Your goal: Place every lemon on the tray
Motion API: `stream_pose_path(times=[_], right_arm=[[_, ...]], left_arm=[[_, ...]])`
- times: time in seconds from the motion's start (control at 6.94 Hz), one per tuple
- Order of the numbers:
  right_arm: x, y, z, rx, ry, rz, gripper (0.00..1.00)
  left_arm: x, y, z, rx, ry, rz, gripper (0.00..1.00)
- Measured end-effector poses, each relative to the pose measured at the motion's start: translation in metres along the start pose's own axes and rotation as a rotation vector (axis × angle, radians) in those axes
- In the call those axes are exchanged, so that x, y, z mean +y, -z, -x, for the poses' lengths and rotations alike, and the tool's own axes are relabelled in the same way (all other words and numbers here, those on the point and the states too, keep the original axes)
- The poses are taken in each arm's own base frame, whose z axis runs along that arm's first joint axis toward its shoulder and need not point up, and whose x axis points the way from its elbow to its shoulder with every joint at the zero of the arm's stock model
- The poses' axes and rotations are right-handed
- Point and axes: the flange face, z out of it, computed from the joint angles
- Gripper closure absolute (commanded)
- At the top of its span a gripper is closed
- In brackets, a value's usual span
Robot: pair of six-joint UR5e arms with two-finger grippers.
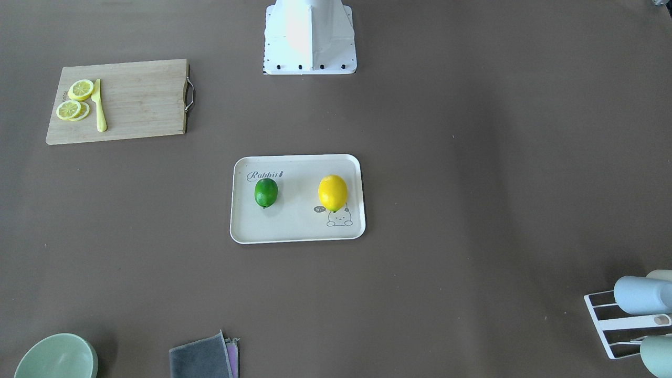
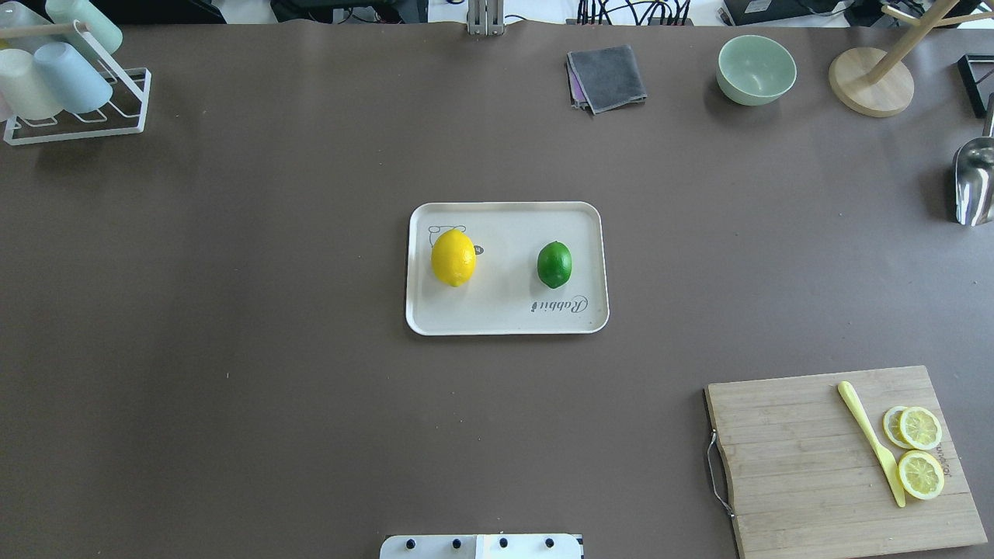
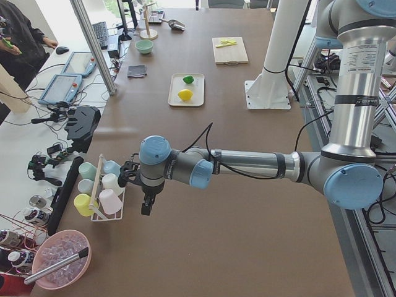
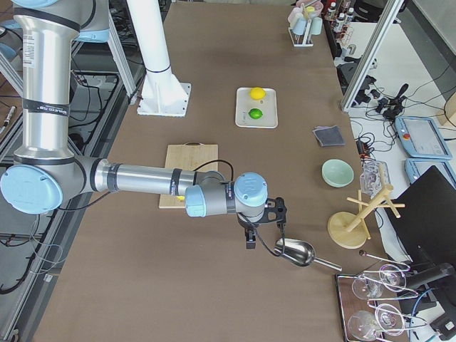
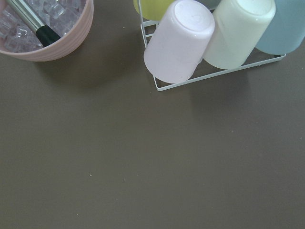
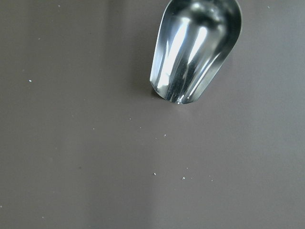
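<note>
Bright yellow oval lemon [image 1: 333, 192] and glossy dark-green lemon [image 1: 265, 192] lie on cream-white rectangular tray [image 1: 294, 226]. Left end effector [image 3: 146, 209], right end effector [image 4: 250, 241] (both empty; whether open or closed cannot be told). Risk: a jolted tray rolls fruit off.

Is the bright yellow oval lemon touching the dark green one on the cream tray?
Apart. The overhead exterior view shows bare cream tray between the bright yellow oval lemon and the dark green lemon.
</note>
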Motion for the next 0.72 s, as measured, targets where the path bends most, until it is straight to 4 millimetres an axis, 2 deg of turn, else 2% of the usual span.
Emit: stream_pose_path(times=[0.29, 0.72], right_arm=[[0.0031, 0.0161, 0.0097, 0.003, -0.032, 0.017, 0.00], [0.0016, 0.0182, 0.0095, 0.016, -0.037, 0.022, 0.00]], left_arm=[[0.0024, 0.0066, -0.0055, -0.001, 0.012, 0.013, 0.02], [0.0042, 0.0037, -0.0039, -0.004, 0.022, 0.024, 0.02]])
